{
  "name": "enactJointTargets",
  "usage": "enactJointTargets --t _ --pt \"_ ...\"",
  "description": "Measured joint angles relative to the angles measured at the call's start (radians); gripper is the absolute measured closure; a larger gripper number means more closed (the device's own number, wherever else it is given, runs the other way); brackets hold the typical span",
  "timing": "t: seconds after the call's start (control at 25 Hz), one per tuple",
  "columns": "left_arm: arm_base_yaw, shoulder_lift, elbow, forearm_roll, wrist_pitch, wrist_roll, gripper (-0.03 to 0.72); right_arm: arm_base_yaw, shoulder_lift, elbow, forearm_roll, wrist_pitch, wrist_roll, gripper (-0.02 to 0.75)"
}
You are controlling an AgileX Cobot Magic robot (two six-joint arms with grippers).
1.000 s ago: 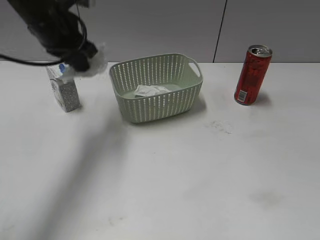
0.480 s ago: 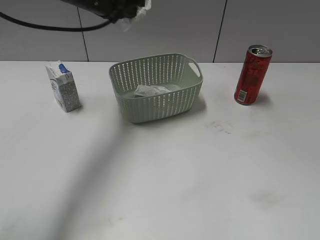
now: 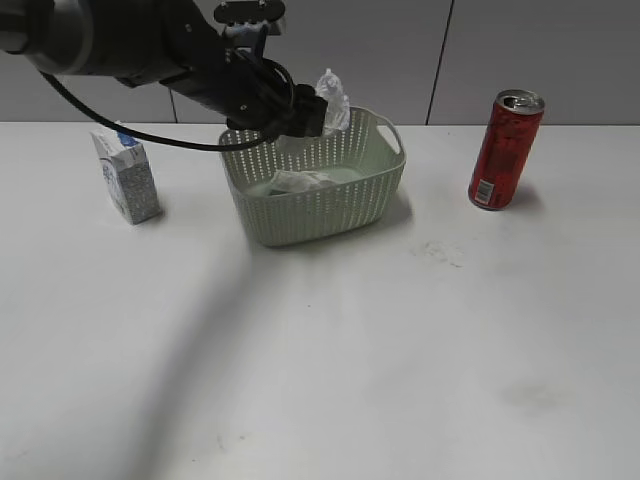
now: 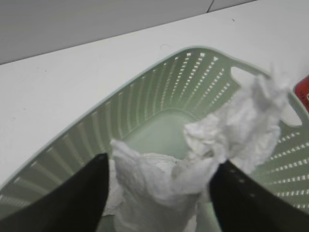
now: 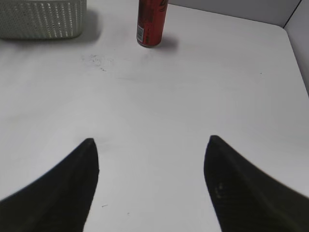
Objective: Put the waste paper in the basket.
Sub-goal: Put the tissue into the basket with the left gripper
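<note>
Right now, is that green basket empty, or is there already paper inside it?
Not empty. A crumpled wad lies on the floor of the basket, and the left end effector holds another wad just above its rim.

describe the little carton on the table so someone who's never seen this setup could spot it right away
Start at the pale sage-green slotted plastic basket near the back of the white table. Left of it, standing apart and upright, is the small white-and-blue patterned carton. It is the only boxy thing; the tall red drink can stands on the basket's other side.

Black arm (image 3: 150, 45) — trailing black cable (image 3: 120, 125).
</note>
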Motion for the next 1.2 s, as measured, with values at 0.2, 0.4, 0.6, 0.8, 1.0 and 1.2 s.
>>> enactJointTargets --t 0.2,0.4,0.6,0.8,1.0,1.2 --pt "0.0 -0.005 0.0 0.024 0.051 0.0 0.054 0.0 0.0 0.0 0.0 0.0 0.0 0.22" --pt "0.0 -0.058 0.0 0.12 0.136 0.0 0.05 0.0 0.0 0.0 0.0 0.0 0.0 0.22" --pt "0.0 -0.126 -0.001 0.148 0.15 -0.032 0.053 0.0 0.0 0.0 -0.002 0.0 0.0 0.22" --pt "0.013 -0.106 -0.006 0.147 0.196 -0.213 0.058 0.0 0.0 0.0 -0.002 0.0 0.0 0.22" --pt "0.054 -0.024 -0.135 0.146 0.432 -0.341 0.058 0.0 0.0 0.0 -0.003 0.0 0.0 0.23" --pt "0.083 0.075 -0.35 0.148 0.656 -0.402 0.059 0.0 0.0 0.0 -0.003 0.0 0.0 0.235"
